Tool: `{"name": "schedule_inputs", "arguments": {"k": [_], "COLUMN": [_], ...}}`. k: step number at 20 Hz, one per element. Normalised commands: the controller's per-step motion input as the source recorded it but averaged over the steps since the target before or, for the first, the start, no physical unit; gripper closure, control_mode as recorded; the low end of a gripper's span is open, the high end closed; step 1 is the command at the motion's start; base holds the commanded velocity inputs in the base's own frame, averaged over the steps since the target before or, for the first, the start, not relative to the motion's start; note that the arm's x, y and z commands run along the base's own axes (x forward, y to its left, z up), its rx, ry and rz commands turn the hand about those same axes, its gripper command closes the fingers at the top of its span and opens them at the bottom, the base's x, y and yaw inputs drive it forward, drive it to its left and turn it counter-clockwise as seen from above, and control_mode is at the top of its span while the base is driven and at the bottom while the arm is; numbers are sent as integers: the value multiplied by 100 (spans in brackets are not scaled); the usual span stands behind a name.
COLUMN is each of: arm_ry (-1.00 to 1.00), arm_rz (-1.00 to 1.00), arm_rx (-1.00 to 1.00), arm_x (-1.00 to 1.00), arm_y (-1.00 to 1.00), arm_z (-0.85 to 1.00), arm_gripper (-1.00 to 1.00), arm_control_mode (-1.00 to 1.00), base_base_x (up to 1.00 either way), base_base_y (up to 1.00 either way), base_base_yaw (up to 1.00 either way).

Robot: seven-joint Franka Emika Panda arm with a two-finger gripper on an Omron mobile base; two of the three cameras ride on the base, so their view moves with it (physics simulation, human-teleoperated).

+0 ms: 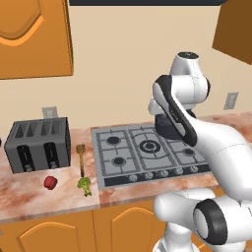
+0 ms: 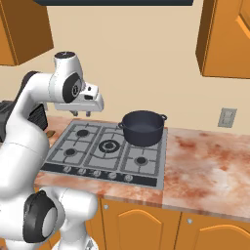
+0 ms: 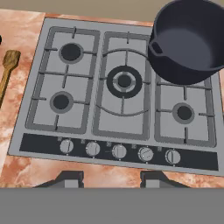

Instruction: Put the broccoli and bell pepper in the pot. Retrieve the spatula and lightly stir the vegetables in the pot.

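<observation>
Your gripper [image 2: 81, 114] hovers high over stove [image 1: 147, 147], jaws apart, holding nothing. Pot [image 2: 142, 127] waits empty on back right burner. Broccoli [image 1: 84, 185], bell pepper [image 1: 50, 182], spatula [image 1: 80, 158] lie on counter [image 1: 49, 197] left of stove, near toaster [image 1: 37, 144].

Open stovetop [image 3: 122, 83] left of pot [image 3: 188, 41] (toaster [image 1: 37, 145] beyond the spatula [image 1: 80, 158])
</observation>
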Motion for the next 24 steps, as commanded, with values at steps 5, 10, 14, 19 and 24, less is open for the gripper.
{"name": "schedule_inputs", "arguments": {"k": [5, 10, 14, 19, 24], "arm_ry": [-9, -8, -4, 0, 0], "arm_rz": [0, 0, 0, 0, 3], "arm_rx": [0, 0, 0, 0, 0], "arm_x": [-22, -24, -19, 0, -4], "arm_y": [0, 0, 0, 2, 46], "arm_z": [0, 0, 0, 0, 0], "arm_gripper": [-100, -100, -100, -100, -100], "arm_control_mode": [-100, -100, -100, -100, -100], "base_base_x": [0, 0, 0, 0, 0], "base_base_y": [0, 0, 0, 0, 0], "base_base_yaw": [0, 0, 0, 0, 0]}}
